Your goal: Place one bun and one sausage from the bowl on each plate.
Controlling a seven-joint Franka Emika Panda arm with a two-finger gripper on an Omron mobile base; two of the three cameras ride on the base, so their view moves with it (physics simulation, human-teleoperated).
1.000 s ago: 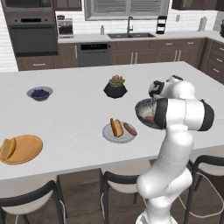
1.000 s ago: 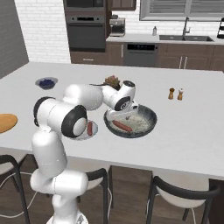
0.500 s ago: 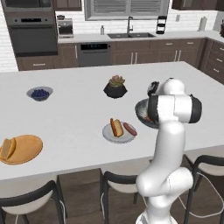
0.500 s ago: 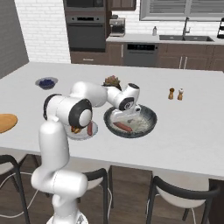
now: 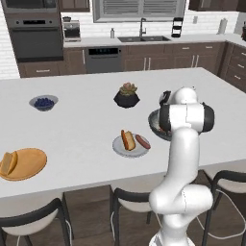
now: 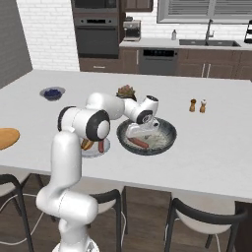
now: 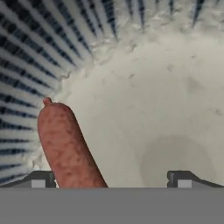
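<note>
While low inside the bowl [image 6: 167, 140], jaws wide apart, empty, sausage [image 7: 68, 148] just inside one fingertip [image 7: 38, 179].

From my left base camera the arm hides most of the bowl [image 5: 154, 120]; in the hand camera the sausage [image 7: 65, 146] runs off the bottom.
</note>
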